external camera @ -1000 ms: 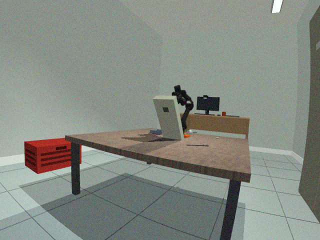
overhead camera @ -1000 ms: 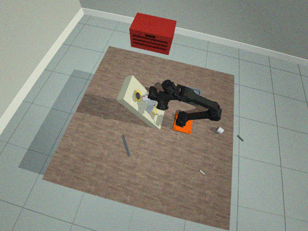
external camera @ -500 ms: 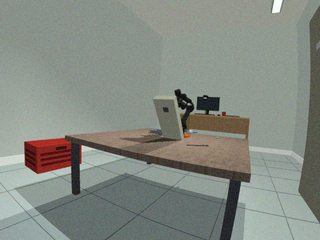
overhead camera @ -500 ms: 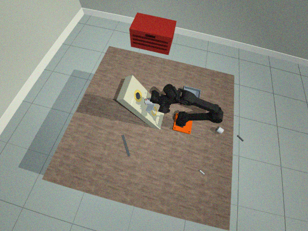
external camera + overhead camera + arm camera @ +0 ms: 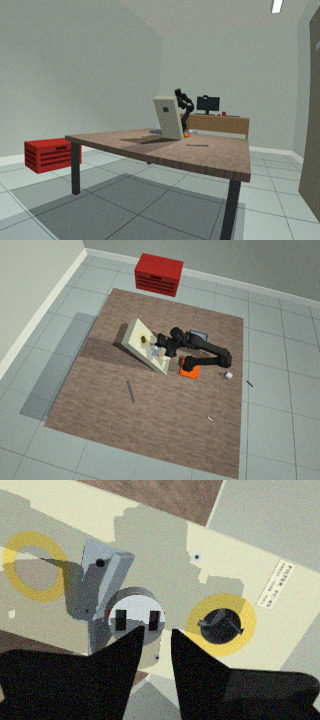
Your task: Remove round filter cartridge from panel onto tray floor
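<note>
Gripper (image 5: 156, 344) (image 5: 157, 632) fingers slightly apart, nothing seen between tips. Cartridge (image 5: 155, 347) (image 5: 136, 611) out of hole (image 5: 143, 339) (image 5: 220, 626), in front of panel (image 5: 138, 347) (image 5: 169, 124) (image 5: 162, 545), slots showing, just beside one fingertip; contact unclear. Dark hole has yellow ring. Tray (image 5: 199, 331) (image 5: 155, 132) on table (image 5: 160, 420) (image 5: 211, 157), apart from cartridge.

Seeing a big brown table (image 5: 155, 436) (image 5: 206, 160) (image 5: 155, 495) and, under it, a pale tile floor (image 5: 271, 426) (image 5: 155, 167) (image 5: 265, 510). Spotting a red chest (image 5: 158, 267) (image 5: 47, 155) near the table. Looking past the table at a wooden desk (image 5: 219, 125), a dark screen (image 5: 208, 103) and plain gray walls (image 5: 232, 265) (image 5: 219, 59). Finding a bright light (image 5: 277, 5) high above the table.
</note>
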Controlling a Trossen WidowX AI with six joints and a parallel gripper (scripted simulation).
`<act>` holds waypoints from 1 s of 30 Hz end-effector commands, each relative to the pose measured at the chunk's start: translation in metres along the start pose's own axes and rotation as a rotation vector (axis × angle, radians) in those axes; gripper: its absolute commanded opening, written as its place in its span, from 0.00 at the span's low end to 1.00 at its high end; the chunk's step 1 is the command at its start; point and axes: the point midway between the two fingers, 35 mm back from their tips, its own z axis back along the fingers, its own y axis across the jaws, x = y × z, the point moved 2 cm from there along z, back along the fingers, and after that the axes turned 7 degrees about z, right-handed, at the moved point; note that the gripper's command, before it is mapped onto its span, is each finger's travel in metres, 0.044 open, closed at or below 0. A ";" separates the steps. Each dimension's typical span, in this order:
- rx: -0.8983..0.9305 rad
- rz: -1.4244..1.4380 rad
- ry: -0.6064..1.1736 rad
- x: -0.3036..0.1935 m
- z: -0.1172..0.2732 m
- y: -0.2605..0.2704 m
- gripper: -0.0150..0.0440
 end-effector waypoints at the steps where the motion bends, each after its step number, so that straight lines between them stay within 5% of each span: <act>1: -0.001 0.000 0.000 0.000 0.000 0.000 0.43; 21: 0.005 0.000 -0.002 0.000 0.000 0.000 0.43; 30: 0.266 0.004 -0.099 -0.004 -0.003 -0.011 0.43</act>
